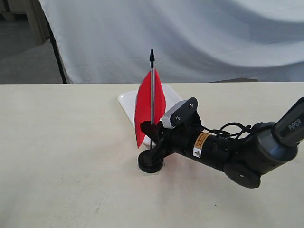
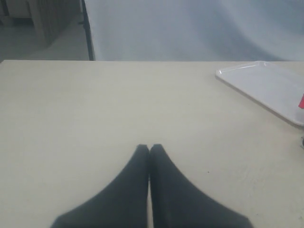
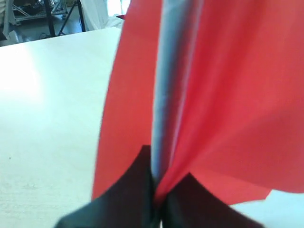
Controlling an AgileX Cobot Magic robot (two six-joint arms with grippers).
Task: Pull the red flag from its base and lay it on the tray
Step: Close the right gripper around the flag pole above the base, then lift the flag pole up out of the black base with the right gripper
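Above the base (image 1: 150, 164), the right gripper (image 1: 152, 133) clamps the red flag (image 1: 144, 107).

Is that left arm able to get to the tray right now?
Probably yes: only bare table lies between the shut left gripper and the tray, though its full reach cannot be judged here.

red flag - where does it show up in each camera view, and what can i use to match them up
Exterior view: the red flag stands upright at the centre, in the base, with the tray behind it.
Left wrist view: only a red sliver at the picture's right edge, beside the tray.
Right wrist view: it fills most of the picture, pole pinched by the right gripper.
Shared landmark: the cream table, in all three.
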